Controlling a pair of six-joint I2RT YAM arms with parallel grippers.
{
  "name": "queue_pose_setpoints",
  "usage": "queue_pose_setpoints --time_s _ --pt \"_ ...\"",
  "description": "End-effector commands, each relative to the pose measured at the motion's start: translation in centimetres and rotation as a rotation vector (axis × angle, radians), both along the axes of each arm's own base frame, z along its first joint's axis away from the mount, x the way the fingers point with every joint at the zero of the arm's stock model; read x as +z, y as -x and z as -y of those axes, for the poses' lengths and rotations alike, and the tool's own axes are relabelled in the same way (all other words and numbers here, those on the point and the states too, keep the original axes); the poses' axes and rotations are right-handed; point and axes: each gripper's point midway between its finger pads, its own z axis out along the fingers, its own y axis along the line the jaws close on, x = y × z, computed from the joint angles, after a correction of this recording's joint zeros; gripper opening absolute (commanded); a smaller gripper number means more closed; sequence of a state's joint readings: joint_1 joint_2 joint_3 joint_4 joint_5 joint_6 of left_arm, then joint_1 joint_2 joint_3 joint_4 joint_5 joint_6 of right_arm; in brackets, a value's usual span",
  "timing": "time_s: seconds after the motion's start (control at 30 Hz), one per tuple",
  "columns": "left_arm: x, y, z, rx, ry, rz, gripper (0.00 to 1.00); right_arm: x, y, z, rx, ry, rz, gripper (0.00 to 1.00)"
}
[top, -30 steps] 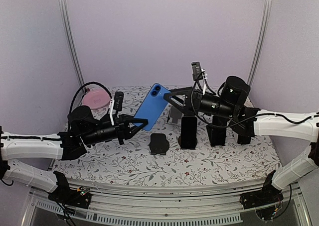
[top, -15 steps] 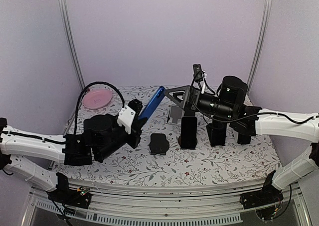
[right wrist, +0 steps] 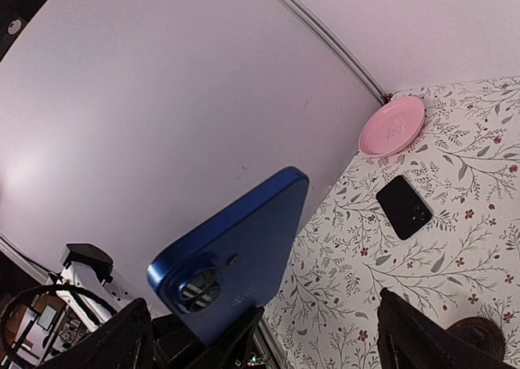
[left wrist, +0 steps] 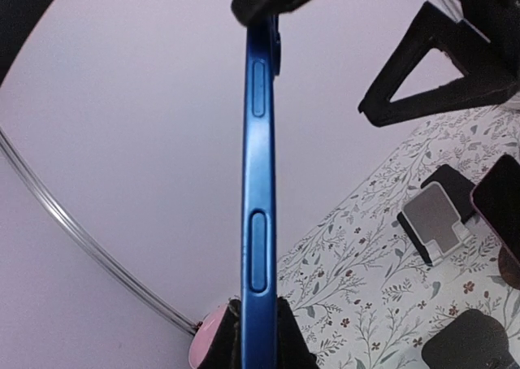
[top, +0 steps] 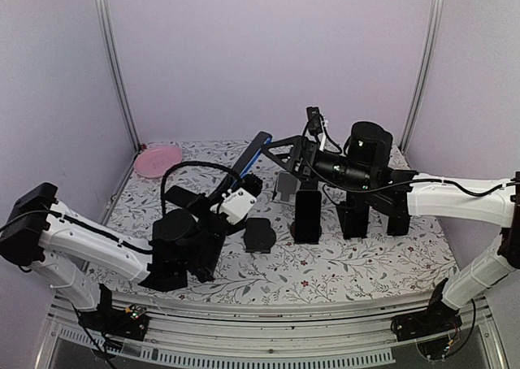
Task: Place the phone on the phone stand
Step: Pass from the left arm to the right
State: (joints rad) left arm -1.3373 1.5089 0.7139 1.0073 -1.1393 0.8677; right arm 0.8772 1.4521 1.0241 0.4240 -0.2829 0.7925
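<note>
Now: blue phone (top: 253,153) is up in the air over mid table (top: 341,267), nearly edge-on to the top cam, tilted, camera end uppermost. Left pincer (left wrist: 258,343) is clamped on its lower end, fingers (left wrist: 290,349) pinching the two flat faces. Right pincer (top: 276,152) is spread wide, just beside the phone's upper end, holding nothing. Handling (judgement): rigid slab, moderate wt, glossy back, so prob. slippery and not something to drop. A one-end grip leaves a long lever, so a bump could twist it in the pads. Best hold looks like across the flat faces nearer mid-length, or by the long edges, clear of the side buttons (left wrist: 258,88) and camera bump (right wrist: 197,286). Hidden/unclear: in the left wrist view one right finger overlaps the phone's top end; can't tell if touching or just in front. Screen side seen only at a slant, in the top view. Silver phone stand (top: 284,187) is partly behind the right arm. Black phone stands (top: 307,214) sit in a row nearer the bases; which one is the target is not clear. A dark flat slab (right wrist: 404,206) lies on the table near the pink plate (right wrist: 392,127), maybe a 2nd phone. Can't find it in the top view.
</note>
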Motion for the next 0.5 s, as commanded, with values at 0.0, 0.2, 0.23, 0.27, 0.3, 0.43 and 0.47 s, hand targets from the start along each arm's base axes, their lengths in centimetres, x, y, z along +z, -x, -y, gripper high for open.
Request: queue_pose_setpoints --time_s 0.0,0.2,0.23,0.27,0.3,0.43,0.47 --pt "3.3 1.3 -1.4 0.099 0.017 0.154 0.00 1.3 -0.3 -0.9 0.009 -0.049 -0.035 0.92" --pt "1.1 1.3 1.5 0.128 -0.158 0.199 0.00 1.2 -0.2 -1.3 0.031 -0.075 -0.064 0.76" --pt "1.0 1.4 1.8 0.124 -0.160 0.201 0.00 1.1 -0.3 -1.3 0.031 -0.073 -0.070 0.72" --pt "1.0 1.4 1.9 0.124 -0.159 0.202 0.00 0.8 -0.3 -1.3 0.030 -0.072 -0.078 0.69" --pt "1.0 1.4 2.0 0.122 -0.159 0.203 0.00 0.6 -0.3 -1.3 0.028 -0.070 -0.083 0.65" --pt "0.8 1.4 2.1 0.124 -0.181 0.205 0.00 0.4 -0.3 -0.9 0.012 -0.075 -0.089 0.51" --pt "0.6 1.4 2.1 0.124 -0.188 0.203 0.00 0.4 -0.4 -0.8 0.008 -0.077 -0.090 0.47"
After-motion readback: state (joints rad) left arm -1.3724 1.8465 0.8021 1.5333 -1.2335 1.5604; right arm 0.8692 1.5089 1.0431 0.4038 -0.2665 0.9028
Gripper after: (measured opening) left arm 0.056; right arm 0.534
